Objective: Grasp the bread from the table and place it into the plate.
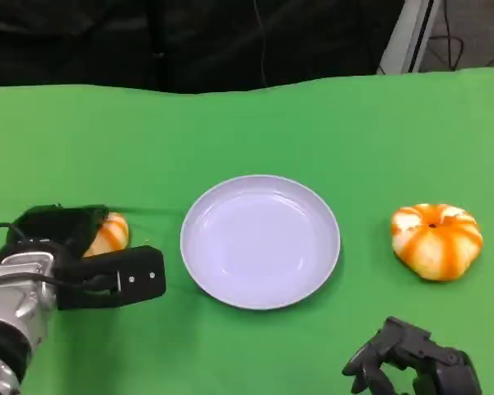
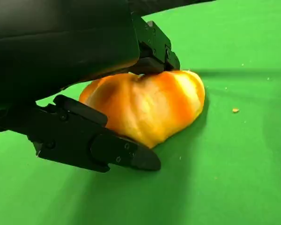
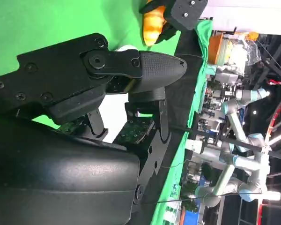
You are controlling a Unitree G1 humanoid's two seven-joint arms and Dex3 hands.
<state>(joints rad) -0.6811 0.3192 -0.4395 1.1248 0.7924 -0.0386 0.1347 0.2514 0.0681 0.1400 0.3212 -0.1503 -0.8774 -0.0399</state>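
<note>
The left hand (image 1: 82, 247) is at the grasp: it sits over the orange-striped bread roll (image 2: 145, 105) to the left of the white plate (image 1: 313, 271), well short of the rim, with fingers (image 2: 93, 143) lying along one side of the roll and others pressing on its top. The roll looks to rest on the green table (image 1: 247, 132), so I judge the hold as closing rather than secure, and I cannot tell whether it is tight enough to lift.

To do this step well, the fingers should close evenly from both sides, low on the roll, firmly enough to keep it from slipping but without crushing the soft crust. Then lift straight up before carrying it toward the plate, high enough to pass over the rim.

A second striped roll (image 1: 436, 240) lies right of the plate. The right hand (image 1: 412, 362) rests near the plate's lower right with its fingers curled in, holding nothing.
</note>
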